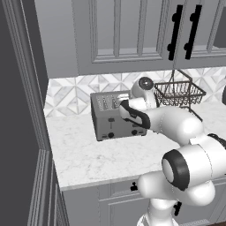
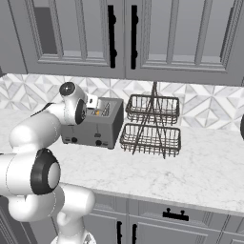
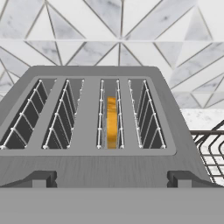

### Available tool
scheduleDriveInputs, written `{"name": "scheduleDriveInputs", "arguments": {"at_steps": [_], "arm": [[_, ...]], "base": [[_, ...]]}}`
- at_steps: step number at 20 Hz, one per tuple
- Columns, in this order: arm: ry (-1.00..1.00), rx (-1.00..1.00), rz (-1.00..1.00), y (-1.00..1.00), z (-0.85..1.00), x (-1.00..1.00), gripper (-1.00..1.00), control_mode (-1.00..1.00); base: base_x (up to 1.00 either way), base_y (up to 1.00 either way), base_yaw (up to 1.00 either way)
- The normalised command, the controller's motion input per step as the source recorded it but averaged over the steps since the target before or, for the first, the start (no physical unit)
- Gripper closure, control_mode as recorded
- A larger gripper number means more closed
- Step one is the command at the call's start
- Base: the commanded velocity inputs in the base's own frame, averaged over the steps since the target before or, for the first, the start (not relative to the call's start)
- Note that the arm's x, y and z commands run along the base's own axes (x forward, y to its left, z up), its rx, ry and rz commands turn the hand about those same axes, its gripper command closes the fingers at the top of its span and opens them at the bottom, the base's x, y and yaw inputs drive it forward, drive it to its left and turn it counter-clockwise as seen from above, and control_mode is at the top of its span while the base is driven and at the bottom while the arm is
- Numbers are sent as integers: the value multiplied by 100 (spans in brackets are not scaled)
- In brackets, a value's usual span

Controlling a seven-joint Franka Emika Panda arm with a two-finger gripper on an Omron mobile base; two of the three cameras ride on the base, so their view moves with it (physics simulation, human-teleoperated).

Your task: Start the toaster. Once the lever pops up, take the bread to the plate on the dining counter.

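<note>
Grey brushed-metal four-slot toaster (image 3: 94, 131) sits on the marble counter (image 1: 95, 156) directly below and ahead of the wide-open, empty end effector (image 1: 120, 103), its orange-crusted bread slice (image 3: 112, 122) sunk in the third slot, levers (image 3: 179, 178) on the near face.

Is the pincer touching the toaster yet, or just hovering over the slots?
Cannot tell. The left base view puts the pincer at the toaster's top edge, the arm hiding any gap. The hand view looks down on the slots, bread in one, without showing contact.
</note>
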Motion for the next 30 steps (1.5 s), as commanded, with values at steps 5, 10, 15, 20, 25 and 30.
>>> {"name": "scheduleDriveInputs", "arguments": {"at_steps": [5, 10, 15, 20, 25, 30], "arm": [[0, 0, 0, 0, 0, 0, -100, -100], [0, 0, 0, 0, 0, 0, -100, -100], [0, 0, 0, 0, 0, 0, -100, -100], [0, 0, 0, 0, 0, 0, -100, -100], [0, 0, 0, 0, 0, 0, -100, -100], [0, 0, 0, 0, 0, 0, -100, -100]], "base": [[0, 0, 0], [0, 0, 0], [0, 0, 0], [0, 0, 0], [0, 0, 0], [0, 0, 0]]}}
